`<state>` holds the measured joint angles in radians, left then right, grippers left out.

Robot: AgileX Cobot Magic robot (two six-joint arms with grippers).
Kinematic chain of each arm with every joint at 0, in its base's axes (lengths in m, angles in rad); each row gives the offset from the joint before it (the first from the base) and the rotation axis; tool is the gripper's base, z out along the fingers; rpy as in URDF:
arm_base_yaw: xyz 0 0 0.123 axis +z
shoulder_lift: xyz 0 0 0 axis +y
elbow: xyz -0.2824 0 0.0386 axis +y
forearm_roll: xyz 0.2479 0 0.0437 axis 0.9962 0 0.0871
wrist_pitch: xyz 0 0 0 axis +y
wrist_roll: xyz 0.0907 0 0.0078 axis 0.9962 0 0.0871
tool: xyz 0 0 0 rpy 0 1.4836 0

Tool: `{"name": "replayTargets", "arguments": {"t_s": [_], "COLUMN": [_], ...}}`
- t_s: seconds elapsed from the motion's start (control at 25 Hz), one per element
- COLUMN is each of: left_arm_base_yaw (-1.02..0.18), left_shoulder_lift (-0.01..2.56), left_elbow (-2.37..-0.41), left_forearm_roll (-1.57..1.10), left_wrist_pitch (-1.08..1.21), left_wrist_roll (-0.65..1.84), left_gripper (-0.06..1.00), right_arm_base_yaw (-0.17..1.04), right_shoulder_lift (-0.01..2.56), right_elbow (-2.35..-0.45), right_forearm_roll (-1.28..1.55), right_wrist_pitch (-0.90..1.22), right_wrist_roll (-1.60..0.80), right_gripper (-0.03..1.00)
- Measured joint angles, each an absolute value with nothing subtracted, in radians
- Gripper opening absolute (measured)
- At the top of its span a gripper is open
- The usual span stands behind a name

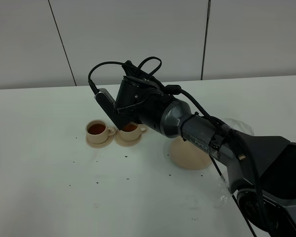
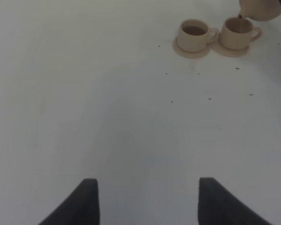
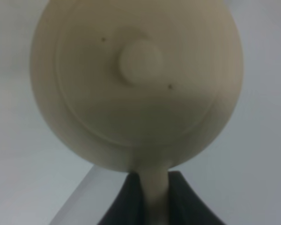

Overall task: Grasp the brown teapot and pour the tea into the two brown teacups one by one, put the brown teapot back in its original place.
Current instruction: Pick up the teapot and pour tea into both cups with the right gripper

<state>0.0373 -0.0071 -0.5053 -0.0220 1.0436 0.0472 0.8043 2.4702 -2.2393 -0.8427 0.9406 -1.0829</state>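
We are recording the right gripper [image 3: 154, 197] clenching the teapot [image 3: 136, 84] by its handle, spout tipping over the second cup [image 2: 236, 33]. The first cup [image 2: 193, 33] is holding tea. The left gripper [image 2: 147, 206] is hanging with jaws spread, well apart from both. The big saucer [image 1: 187, 157] is lying on the right arm's side of the cups.

Soft, even light washed the white table [image 1: 39, 187] (slightly grey and dim in the left wrist view); the brown teapot [image 3: 136, 84] filled the right wrist view blurred, partly shaded.
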Motion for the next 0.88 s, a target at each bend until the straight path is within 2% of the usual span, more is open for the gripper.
{"name": "replayTargets", "arguments": {"t_s": [0.88], "left_arm_base_yaw": [0.037], "left_shoulder_lift": [-0.007], "left_elbow": [-0.505], "left_forearm_roll": [-0.022], "left_wrist_pitch": [1.044], "left_wrist_roll": [0.046], "left_gripper": [0.53], "right_arm_base_yaw": [0.804], "right_shoulder_lift": [2.47], "right_elbow": [-2.239], "right_forearm_roll": [-0.855], "right_wrist_pitch": [0.92], "right_wrist_roll": [-1.157], "right_gripper": [0.09]}}
